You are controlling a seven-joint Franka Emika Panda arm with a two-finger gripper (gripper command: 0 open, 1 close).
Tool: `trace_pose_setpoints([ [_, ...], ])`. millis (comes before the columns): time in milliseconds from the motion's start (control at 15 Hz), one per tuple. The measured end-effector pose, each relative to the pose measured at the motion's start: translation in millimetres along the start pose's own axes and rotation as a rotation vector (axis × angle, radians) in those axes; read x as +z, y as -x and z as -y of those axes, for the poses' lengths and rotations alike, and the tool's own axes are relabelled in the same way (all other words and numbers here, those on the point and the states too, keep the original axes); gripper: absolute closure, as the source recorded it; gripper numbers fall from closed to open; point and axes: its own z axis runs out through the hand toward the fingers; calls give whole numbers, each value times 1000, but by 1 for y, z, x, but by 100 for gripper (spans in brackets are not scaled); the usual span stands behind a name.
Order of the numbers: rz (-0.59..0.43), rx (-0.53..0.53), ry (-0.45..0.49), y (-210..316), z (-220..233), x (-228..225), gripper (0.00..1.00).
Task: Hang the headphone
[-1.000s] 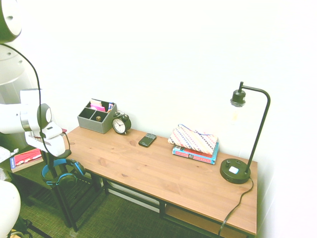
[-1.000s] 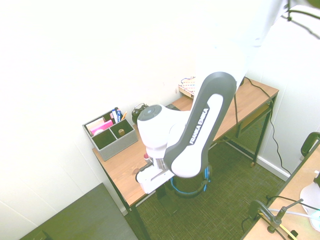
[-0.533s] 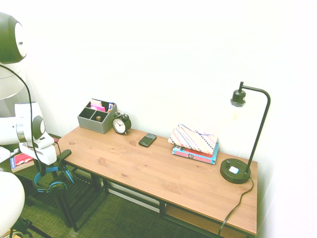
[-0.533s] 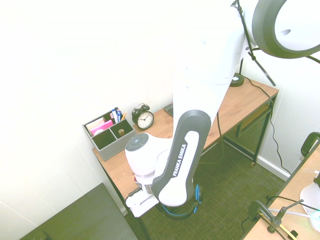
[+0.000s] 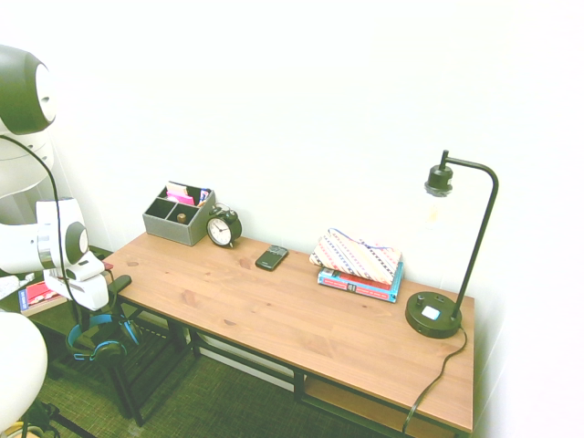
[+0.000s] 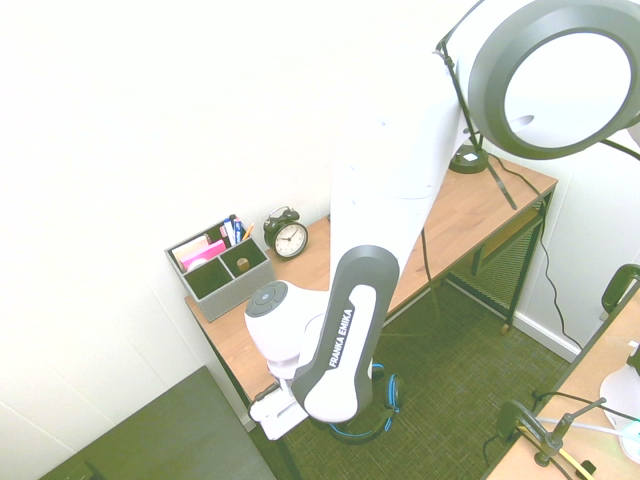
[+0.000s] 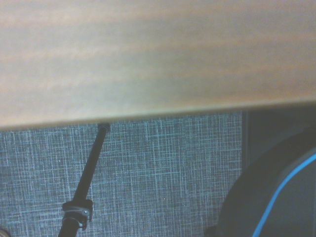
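Headphone [image 5: 108,350] held by the desk [image 5: 228,297]
The blue and black headphone is pinched in the narrow gripper [image 5: 84,313], lower than the desk top, near one end. Past that, a black phone [image 5: 272,257] is seen. Farther back, a round clock [image 5: 224,227] is set beside the gray box [image 5: 176,223], and pens [image 6: 235,230] are seen inside

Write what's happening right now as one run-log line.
task: hang headphone | gripper: shut on headphone | headphone position: below gripper, by desk end | release: not yet
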Motion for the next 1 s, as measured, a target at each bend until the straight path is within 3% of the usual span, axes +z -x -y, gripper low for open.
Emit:
trace_pose_setpoints([
  [533, 42, 2, -36, 5, 10, -36, 0],
  [733, 77, -83, -27, 2, -8, -90, 0],
  [1000, 43, -199, -78, -62, -50, -177, 0],
])
